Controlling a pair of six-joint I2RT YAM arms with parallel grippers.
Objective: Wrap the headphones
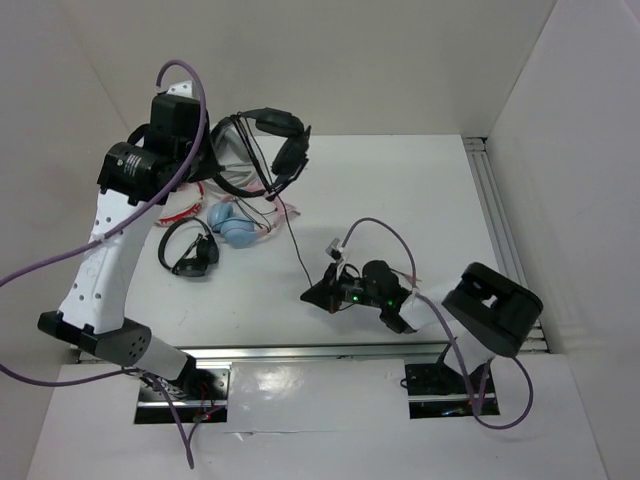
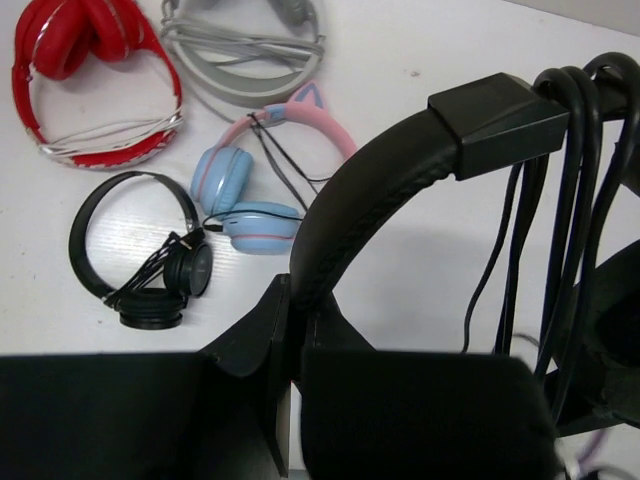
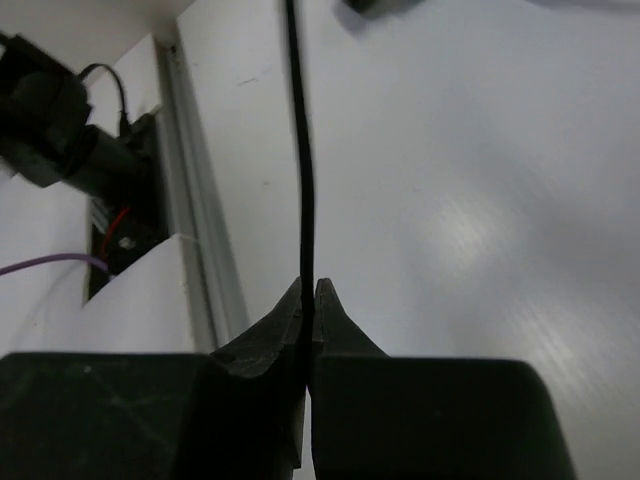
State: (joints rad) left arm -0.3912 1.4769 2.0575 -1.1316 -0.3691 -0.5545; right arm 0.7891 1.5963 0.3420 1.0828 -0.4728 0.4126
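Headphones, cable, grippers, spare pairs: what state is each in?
headphones, lifted off table
cable, partly looped over band
left gripper, shut on headphones
right gripper, shut on cable
red pair, lying flat
grey pair, lying flat
pink-and-blue pair, lying flat
small black pair, lying flat

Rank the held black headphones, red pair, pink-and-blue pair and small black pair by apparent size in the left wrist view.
1. Held black headphones, though nearness inflates them.
2. Red pair, cropped at top.
3. Pink-and-blue pair and small black pair: too alike to rank.
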